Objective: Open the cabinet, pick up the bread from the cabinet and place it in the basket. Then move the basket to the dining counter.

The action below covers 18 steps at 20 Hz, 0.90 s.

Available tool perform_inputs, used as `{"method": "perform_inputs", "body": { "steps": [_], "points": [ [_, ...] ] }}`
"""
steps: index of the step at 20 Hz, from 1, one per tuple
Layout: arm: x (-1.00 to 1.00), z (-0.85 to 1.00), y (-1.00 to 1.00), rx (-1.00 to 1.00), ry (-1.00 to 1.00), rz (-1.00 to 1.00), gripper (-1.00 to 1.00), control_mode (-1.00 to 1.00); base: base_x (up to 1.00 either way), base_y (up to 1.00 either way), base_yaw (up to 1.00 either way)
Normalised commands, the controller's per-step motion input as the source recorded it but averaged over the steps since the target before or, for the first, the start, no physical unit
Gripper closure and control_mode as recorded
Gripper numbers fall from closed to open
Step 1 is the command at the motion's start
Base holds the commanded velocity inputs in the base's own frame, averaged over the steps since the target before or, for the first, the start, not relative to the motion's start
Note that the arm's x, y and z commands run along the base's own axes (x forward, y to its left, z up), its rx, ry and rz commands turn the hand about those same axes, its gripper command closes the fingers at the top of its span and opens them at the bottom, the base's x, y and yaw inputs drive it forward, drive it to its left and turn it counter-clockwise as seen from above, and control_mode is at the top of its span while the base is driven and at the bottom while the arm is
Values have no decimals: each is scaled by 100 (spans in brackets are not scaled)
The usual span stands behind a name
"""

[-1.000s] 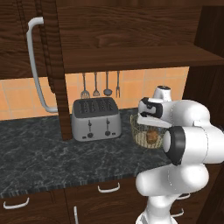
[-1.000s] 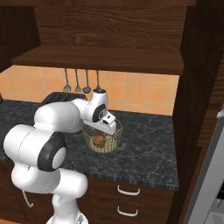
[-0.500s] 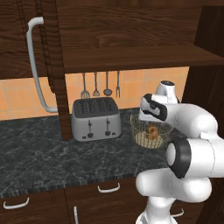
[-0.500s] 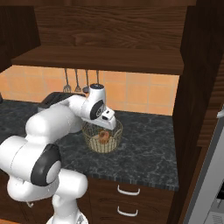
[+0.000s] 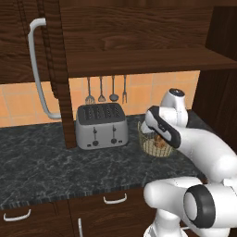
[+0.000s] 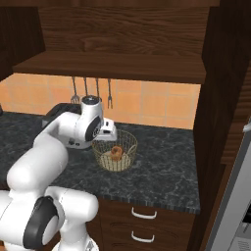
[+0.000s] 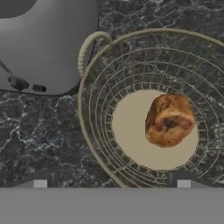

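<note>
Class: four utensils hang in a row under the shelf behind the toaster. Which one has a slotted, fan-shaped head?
The leftmost utensil, a slotted spatula. Its wide head flares out with slits, while the other three hanging beside it are a small turner, a round ladle and a narrow fork.

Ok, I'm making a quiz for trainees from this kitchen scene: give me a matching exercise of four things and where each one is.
Things:
1. bread
2. basket
3. toaster
4. utensils

Places:
A. hanging on the orange tiled wall
B. on the black counter, right of the toaster
C. lying on the basket's pale bottom
D. on the black counter, under the shelf

Pairs: 1-C, 2-B, 3-D, 4-A
</note>
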Motion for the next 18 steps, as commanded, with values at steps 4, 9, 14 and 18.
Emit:
{"method": "perform_inputs", "body": {
  "steps": [4, 9, 14, 18],
  "points": [
    [6, -7, 21, -12, 1, 21, -100, -100, 0, 0, 0],
    [10, -22, 23, -5, 7, 17, -100, -100, 0, 0, 0],
    [33, -22, 3, -7, 13, 9, -100, -100, 0, 0, 0],
    [41, -17, 0, -8, 13, 3, -100, -100, 0, 0, 0]
  ]
}}
